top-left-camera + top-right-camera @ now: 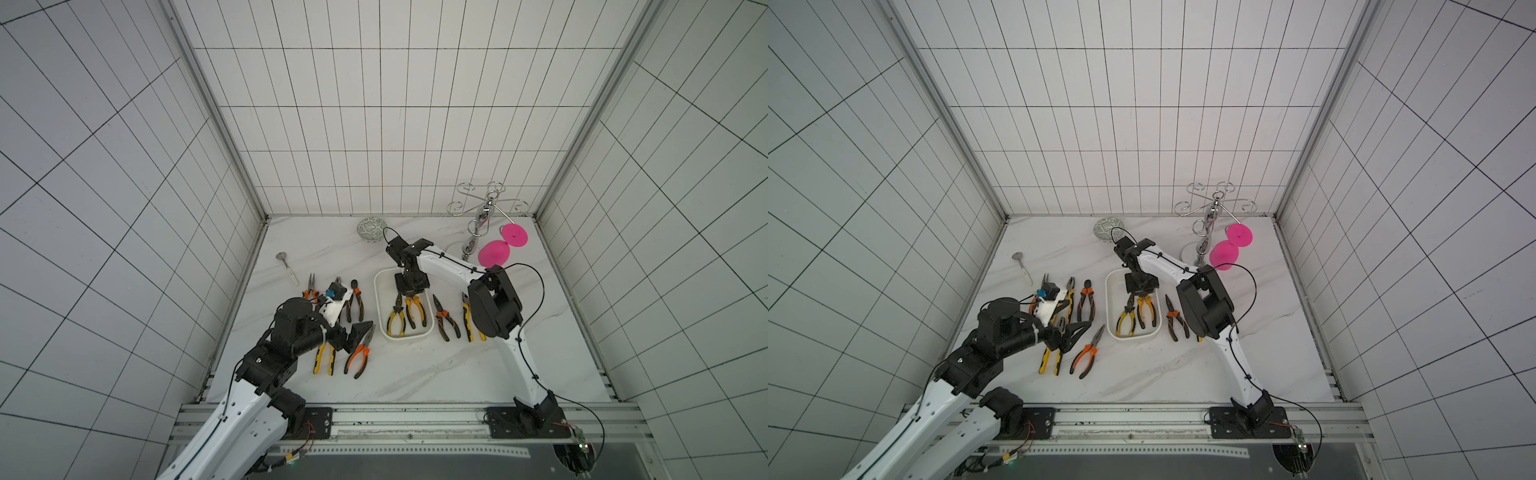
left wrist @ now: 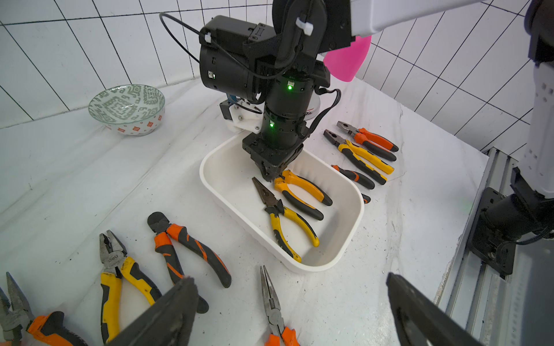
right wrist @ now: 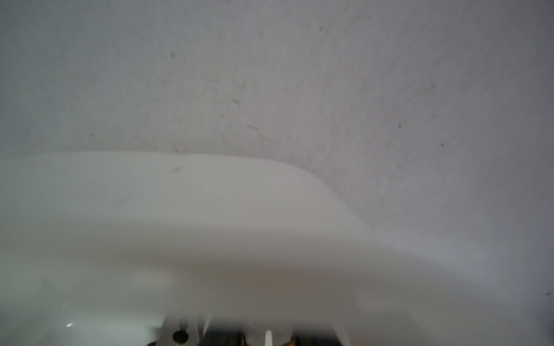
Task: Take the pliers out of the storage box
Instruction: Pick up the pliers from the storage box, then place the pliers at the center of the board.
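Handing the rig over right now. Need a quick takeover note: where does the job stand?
Left end effector: open, empty, over the removed pliers on the table.
Right end effector: down in the storage box at the head of one of the yellow-handled pliers; grip unconfirmed.
Done: removed pliers lie on both sides of the box.
To do: two yellow-handled pliers, both inside the box.

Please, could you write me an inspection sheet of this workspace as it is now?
Surface: marble-look table, dark specks.
Job's things: two pliers in the box; others on table both sides.
Clutter: bowl, spoon, wire rack, pink glass.
Grippers: left gripper open above table pliers; right gripper in box, shut on one pliers head.
Cables: black cable loops off right arm.
Surroundings: tiled walls, metal rail.
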You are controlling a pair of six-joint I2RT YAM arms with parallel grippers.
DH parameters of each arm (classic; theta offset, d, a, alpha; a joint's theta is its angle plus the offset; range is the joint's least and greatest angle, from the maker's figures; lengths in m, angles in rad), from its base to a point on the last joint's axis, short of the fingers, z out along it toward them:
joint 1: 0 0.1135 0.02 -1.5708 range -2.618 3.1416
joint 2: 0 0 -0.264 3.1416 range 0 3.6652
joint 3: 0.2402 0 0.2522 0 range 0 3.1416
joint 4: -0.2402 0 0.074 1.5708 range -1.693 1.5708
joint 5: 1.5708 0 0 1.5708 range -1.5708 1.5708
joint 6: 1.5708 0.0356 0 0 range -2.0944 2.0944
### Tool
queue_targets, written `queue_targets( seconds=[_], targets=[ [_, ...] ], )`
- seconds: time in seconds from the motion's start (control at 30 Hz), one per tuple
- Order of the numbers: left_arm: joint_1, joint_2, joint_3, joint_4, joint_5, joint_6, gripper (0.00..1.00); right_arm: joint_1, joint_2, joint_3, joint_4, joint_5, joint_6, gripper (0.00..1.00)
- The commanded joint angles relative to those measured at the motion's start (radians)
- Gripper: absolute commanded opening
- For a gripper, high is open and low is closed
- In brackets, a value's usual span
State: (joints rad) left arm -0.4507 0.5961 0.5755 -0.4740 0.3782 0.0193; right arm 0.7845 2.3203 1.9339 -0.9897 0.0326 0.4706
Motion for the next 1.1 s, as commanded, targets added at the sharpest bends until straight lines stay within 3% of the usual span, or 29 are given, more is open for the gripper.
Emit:
queue_targets(
  seconds=[0.0,0.27,0.57,0.83,1.07],
  targets=[
    [-0.003,-0.011,0.004,0.015,-0.006,0.0,0.99,-0.006,-0.035,0.01,-0.03,-0.013,-0.021,0.0],
    [-0.004,-0.004,0.005,0.021,0.005,-0.001,0.99,-0.005,-0.142,0.1,-0.048,-0.021,-0.036,0.0],
    [-0.004,0.004,0.013,0.025,0.015,0.002,0.99,-0.004,-0.267,0.069,-0.101,0.011,-0.051,0.0],
    [-0.021,0.021,0.032,0.028,0.053,0.061,0.99,-0.004,-0.593,-0.305,-0.079,0.084,-0.033,0.0],
    [-0.08,0.082,0.068,0.029,0.079,0.118,0.99,0.005,-0.86,-0.662,-0.052,0.099,0.065,0.0]
  ],
)
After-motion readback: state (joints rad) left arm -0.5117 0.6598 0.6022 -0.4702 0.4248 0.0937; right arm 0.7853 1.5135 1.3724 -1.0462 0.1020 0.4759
